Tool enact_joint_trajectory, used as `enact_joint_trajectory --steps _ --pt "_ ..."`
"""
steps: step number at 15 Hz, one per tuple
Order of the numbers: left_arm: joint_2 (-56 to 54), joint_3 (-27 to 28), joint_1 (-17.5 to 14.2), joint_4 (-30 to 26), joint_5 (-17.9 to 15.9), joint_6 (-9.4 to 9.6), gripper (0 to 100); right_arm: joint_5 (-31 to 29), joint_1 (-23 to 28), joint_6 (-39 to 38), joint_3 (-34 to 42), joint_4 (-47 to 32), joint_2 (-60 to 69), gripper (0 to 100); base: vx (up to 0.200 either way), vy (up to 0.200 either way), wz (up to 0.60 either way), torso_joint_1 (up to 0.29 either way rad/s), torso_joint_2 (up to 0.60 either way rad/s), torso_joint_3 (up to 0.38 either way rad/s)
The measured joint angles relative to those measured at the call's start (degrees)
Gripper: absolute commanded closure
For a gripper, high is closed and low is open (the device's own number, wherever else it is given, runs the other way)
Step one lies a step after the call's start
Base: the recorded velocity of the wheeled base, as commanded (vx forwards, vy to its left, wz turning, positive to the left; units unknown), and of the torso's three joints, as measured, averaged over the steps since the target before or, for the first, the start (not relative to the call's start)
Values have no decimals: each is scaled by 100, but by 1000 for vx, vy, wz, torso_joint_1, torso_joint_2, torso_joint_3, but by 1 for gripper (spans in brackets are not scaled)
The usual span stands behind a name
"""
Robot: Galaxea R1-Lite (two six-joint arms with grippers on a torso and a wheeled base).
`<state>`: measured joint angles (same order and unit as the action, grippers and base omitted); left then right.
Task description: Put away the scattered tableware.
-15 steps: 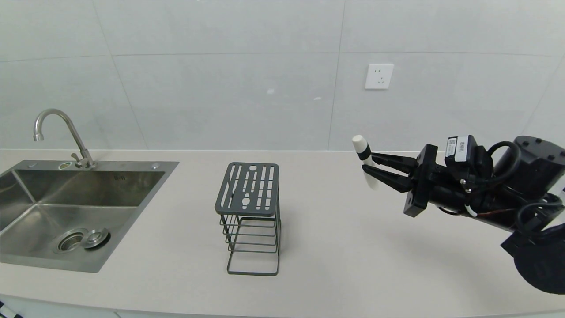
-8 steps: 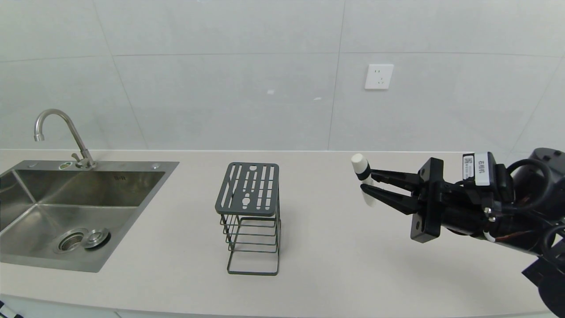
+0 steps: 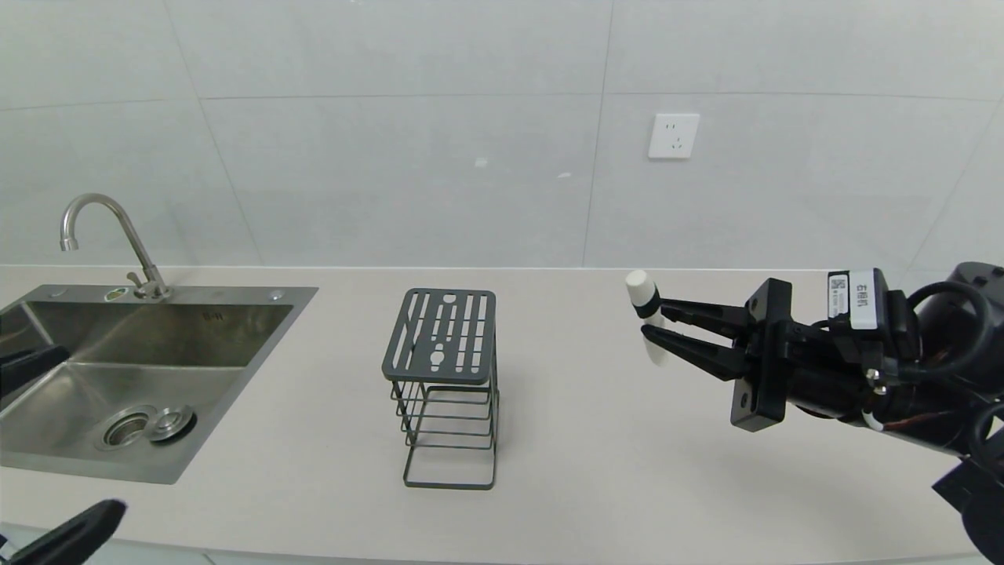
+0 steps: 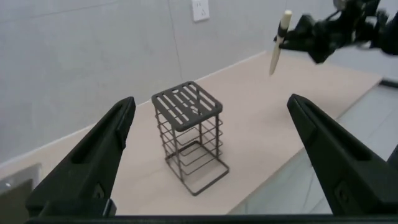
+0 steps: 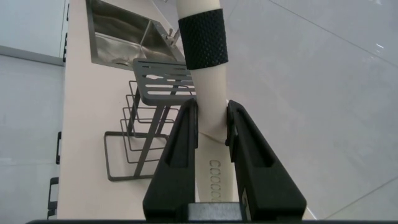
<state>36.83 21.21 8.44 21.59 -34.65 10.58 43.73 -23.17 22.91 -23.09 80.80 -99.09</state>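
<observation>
So the right tool (image 3: pixel 655 318) shifted a bit on the level over the last sec, then pretty much settled. It's clamped narrow on a white utensil (image 3: pixel 639 289) w/ a black band, held roughly upright in the air, well apart from the rack (image 3: pixel 439 337) at approx its 3 o'clock. The rack hasn't budged on the table (image 3: pixel 612 471). Other change: the left tool (image 4: pixel 211 101) has just come into the head view at 7–9 o'clock, by the sink (image 3: pixel 259 294), fingers spread wide w/ nothing in them. For the task, imo: the utensil is picked up but not stowed yet. The shift brought it no closer sideways, so it's got to travel toward 9 o'clock to get above the rack's slotted top. The left tool may be prepping to steady the rack or fetch sth else, can't tell which
</observation>
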Motion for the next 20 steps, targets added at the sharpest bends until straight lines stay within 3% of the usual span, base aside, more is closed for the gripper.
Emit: enact_joint_trajectory --steps 1,2,6,9,12,16,20 --pt "333 89 182 79 -50 291 0 0 -4 2 0 2 0 100 0 0 0 0 0 0" --pt "619 174 427 178 -72 466 0 1 -2 0 -2 0 0 100 0 0 0 0 0 0" --pt "1731 456 1375 868 -96 857 0 6 -9 -9 -17 13 2 100 0 0 0 0 0 0" --pt "2632 819 1766 1106 -235 1219 0 9 -28 -9 27 35 27 100 0 0 0 0 0 0" --pt "3467 1274 2097 1385 -514 1265 0 6 -122 -6 90 60 107 100 0 0 0 0 0 0" --pt "4693 1787 2643 2244 -572 1235 0 11 -140 -9 295 73 273 100 0 0 0 0 0 0" --pt "5812 2701 3039 2483 -739 1197 0 20 -127 -9 355 82 427 100 0 0 0 0 0 0"
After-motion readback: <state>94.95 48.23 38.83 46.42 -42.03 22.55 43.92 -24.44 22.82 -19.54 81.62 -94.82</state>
